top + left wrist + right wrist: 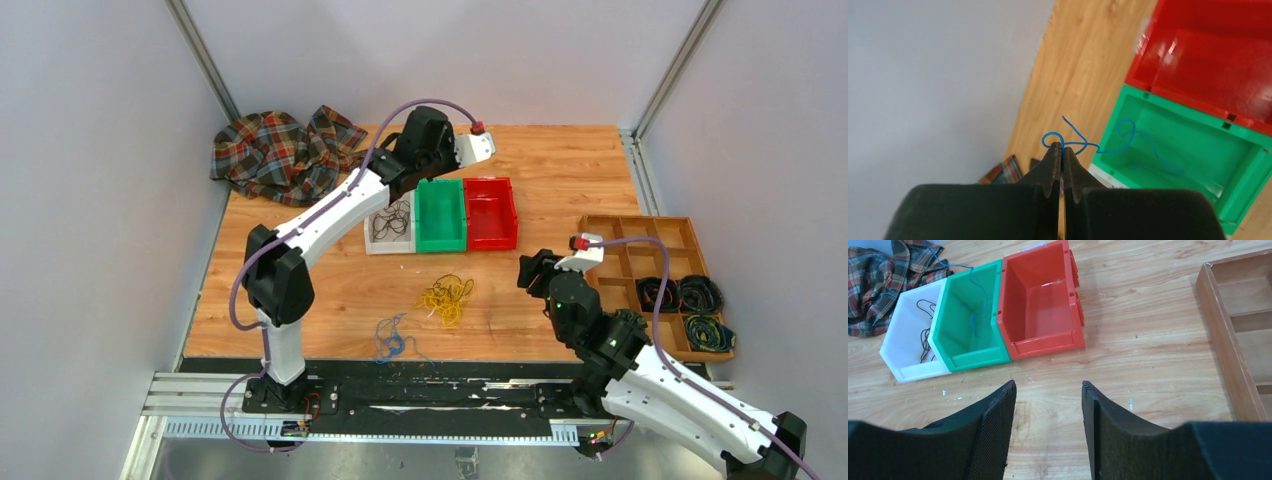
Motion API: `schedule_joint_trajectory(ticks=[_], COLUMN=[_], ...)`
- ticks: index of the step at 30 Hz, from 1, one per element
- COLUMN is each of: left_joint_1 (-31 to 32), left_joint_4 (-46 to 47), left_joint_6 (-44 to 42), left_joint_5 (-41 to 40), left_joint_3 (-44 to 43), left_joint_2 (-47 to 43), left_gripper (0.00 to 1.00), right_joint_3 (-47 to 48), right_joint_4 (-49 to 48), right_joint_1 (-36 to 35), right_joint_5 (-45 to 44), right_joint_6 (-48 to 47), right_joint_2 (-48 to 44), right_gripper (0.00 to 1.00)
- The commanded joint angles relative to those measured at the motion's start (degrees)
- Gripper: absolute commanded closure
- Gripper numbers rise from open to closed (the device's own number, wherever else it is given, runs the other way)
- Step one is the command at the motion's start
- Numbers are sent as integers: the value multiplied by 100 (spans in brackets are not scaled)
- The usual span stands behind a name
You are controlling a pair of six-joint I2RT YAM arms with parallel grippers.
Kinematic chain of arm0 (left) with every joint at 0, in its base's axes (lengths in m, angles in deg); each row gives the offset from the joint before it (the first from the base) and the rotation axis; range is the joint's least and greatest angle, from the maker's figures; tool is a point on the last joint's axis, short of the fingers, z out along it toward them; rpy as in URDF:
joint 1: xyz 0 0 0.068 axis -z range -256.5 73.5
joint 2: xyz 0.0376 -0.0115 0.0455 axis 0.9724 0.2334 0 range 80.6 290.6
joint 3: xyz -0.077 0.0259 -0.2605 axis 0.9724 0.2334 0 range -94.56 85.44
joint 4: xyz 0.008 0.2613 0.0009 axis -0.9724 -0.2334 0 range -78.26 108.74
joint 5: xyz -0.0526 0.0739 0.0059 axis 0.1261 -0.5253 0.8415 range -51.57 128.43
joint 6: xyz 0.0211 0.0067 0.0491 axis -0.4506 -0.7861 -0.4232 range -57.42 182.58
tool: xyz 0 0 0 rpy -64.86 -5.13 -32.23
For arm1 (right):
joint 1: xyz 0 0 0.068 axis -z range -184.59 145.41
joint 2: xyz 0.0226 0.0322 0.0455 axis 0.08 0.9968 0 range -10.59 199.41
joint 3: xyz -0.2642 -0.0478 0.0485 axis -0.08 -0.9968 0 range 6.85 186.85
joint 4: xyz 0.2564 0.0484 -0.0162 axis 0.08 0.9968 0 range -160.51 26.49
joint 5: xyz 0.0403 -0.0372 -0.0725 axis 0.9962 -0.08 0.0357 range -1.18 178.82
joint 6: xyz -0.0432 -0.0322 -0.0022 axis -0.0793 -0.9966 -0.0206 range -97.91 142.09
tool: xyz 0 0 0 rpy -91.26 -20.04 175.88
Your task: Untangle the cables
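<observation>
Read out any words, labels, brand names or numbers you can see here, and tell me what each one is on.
None can be read.
The red bin, green bin, white bin and wooden tray show no print.
Pale marks on the black rail at the arms' bases are too small to read.

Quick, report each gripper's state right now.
Left gripper: jaws shut on the blue cable, above the green bin.
Right gripper: jaws open, holding nothing.
</observation>
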Motion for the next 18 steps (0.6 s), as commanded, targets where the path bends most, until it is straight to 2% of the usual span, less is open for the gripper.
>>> schedule_joint_trajectory(ticks=[1,10,15,18], left_joint_1=[-53,-53,-53,-55], left_joint_4=[-610,-717,-1001,-1070], left_joint_6=[147,235,443,473], left_joint_5=[18,86,214,147], left_joint_3=[-166,508,498,322], left_joint_2=[288,502,842,1018], left_gripper=[99,99,99,91], right_joint_3=[80,54,34,36], right_joint_4=[201,386,434,527], right_joint_1=[73,71,74,74], right_joint_5=[-186,-234,-223,-202], right_joint_6=[46,155,187,253], right_joint_2=[-60,-111,-139,-148], right_gripper=[49,50,50,50])
